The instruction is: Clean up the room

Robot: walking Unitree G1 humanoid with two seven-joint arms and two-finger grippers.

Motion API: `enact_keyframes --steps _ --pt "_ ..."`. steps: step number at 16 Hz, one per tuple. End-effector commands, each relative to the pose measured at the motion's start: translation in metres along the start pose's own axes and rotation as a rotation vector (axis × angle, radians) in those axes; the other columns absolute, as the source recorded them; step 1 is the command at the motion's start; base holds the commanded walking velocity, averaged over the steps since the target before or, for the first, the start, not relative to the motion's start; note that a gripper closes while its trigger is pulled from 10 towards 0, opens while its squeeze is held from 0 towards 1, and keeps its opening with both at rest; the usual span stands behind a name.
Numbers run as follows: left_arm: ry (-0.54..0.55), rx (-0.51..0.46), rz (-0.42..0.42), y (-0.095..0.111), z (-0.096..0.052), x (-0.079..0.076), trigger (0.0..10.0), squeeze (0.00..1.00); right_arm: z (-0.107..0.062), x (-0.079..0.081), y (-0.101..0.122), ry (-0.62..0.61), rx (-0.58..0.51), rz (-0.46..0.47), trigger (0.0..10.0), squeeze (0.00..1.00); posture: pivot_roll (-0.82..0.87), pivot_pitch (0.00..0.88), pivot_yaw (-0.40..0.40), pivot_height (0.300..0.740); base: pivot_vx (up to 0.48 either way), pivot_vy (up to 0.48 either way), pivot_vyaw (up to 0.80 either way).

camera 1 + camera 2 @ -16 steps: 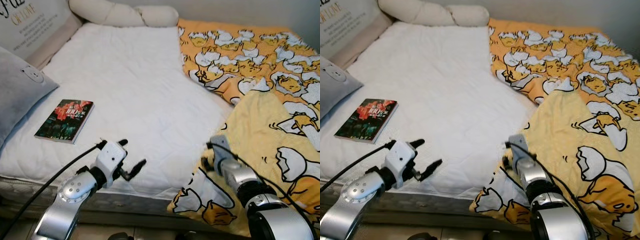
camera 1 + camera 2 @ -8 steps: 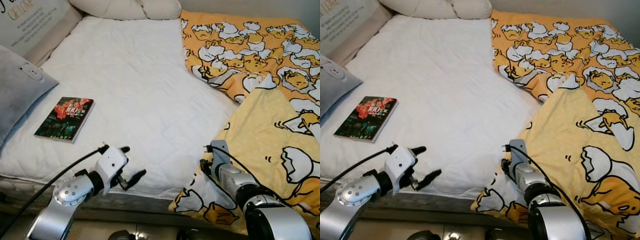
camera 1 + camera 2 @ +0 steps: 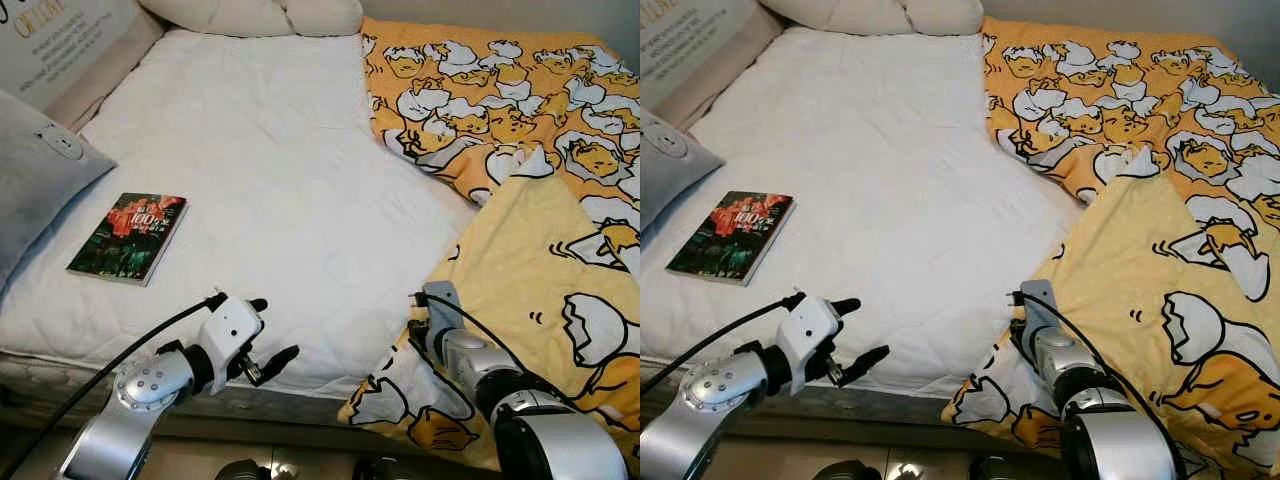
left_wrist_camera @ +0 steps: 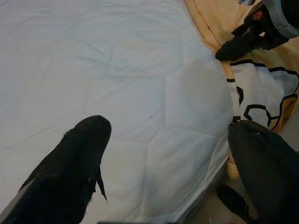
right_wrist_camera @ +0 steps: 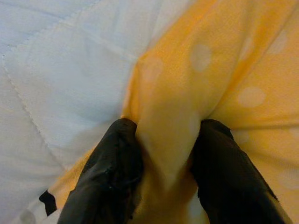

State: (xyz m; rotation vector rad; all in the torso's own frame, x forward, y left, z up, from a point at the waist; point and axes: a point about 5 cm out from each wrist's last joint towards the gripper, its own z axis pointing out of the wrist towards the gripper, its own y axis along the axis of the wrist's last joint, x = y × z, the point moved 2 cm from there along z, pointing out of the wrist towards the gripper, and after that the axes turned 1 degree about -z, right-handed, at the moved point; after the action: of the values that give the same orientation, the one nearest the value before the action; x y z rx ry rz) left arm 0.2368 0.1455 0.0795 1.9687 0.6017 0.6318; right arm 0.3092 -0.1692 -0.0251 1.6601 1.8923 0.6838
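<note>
- Head views: quilted white mattress (image 3: 270,180) with stitched diamond seams carries a soft yellow blanket (image 3: 520,250) printed with cartoon eggs, rumpled over the side nearest the robot's right arm and folded back so its paler polka-dot underside shows. A glossy paperback book (image 3: 128,237) with a dark red-and-green cover lies flat on the mattress, well apart from the blanket and near a grey cushion (image 3: 35,180). Cream bolster pillows (image 3: 255,15) lie at the far end of the mattress.
- Head views again: the left gripper (image 3: 268,330) hangs over the mattress's near edge, fingers spread and holding nothing. The right gripper (image 3: 1025,325) sits at the blanket's folded edge, where fabric meets mattress.
- Left wrist view: two blunt black fingers (image 4: 70,172) stand wide apart above the smooth white mattress, with the blanket's edge beyond them.
- Right wrist view: the right gripper (image 5: 166,158) is astride a raised pleat of the blanket, yellow cloth bunched between both fingers, just beside the mattress.
</note>
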Motion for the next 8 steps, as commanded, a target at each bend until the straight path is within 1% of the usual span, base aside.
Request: enact_keyframes --steps 1,4,8 --pt "-0.015 0.002 0.008 -0.001 0.004 0.0 10.0 0.0 0.0 -0.001 -0.01 0.013 0.042 -0.01 0.0 0.0 0.11 0.069 -0.033 0.74 0.0 0.0 0.0" --pt "-0.016 0.015 0.007 -0.01 0.005 0.001 10.0 0.0 0.0 -0.002 -0.011 0.022 0.038 -0.01 0.0 0.0 0.1 0.05 -0.027 0.74 0.0 0.0 0.0" --pt "-0.029 0.011 0.014 -0.014 0.01 0.002 10.0 0.0 -0.001 -0.003 -0.012 0.063 0.026 -0.014 0.0 0.0 0.08 0.026 -0.015 0.74 0.0 0.0 0.0"
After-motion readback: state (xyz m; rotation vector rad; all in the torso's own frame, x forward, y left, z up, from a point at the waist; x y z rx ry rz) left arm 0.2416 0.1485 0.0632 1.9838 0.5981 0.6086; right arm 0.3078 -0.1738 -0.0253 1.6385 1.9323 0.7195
